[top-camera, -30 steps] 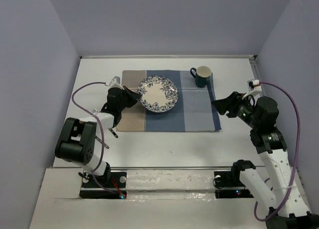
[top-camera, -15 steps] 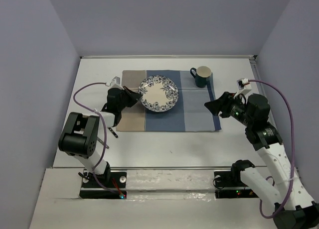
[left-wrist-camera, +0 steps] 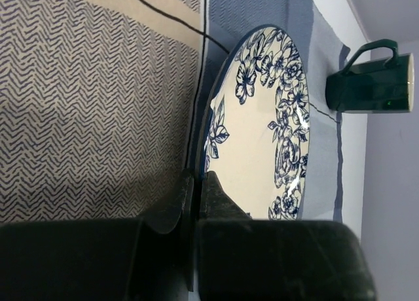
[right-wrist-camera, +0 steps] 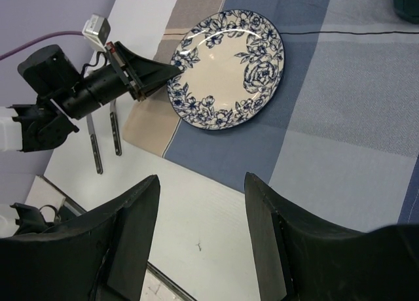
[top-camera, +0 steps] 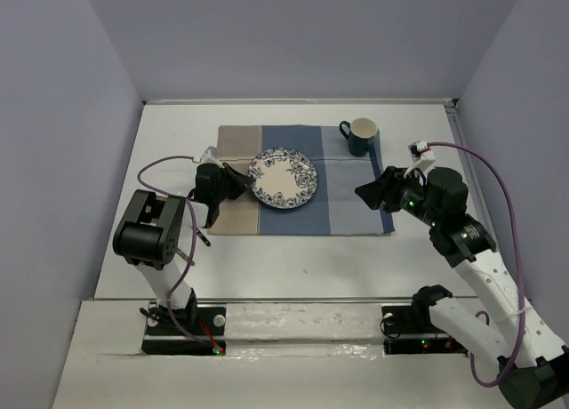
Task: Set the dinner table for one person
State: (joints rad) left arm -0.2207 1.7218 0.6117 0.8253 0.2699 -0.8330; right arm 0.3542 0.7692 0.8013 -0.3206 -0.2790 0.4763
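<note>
A blue-flowered plate (top-camera: 284, 179) is over the middle of the blue-and-tan placemat (top-camera: 356, 204) on the white dinner table (top-camera: 293, 267). My left gripper (top-camera: 242, 180) is shut on the plate's left rim; in the left wrist view the fingers (left-wrist-camera: 216, 196) pinch the rim of the plate (left-wrist-camera: 262, 137). The plate looks slightly tilted. A dark green mug (top-camera: 360, 135) stands on the placemat's far right corner. My right gripper (top-camera: 364, 192) is open and empty over the placemat's right edge. Its view shows the plate (right-wrist-camera: 226, 69) and the left gripper (right-wrist-camera: 163, 72).
Two thin dark-handled utensils (top-camera: 194, 236) lie on the table left of the placemat, beside the left arm; they also show in the right wrist view (right-wrist-camera: 105, 141). Grey walls close in the table at the back and both sides.
The plate has come down flatter toward the placemat, still in the left gripper. The right gripper has moved left, over the placemat's right edge.
</note>
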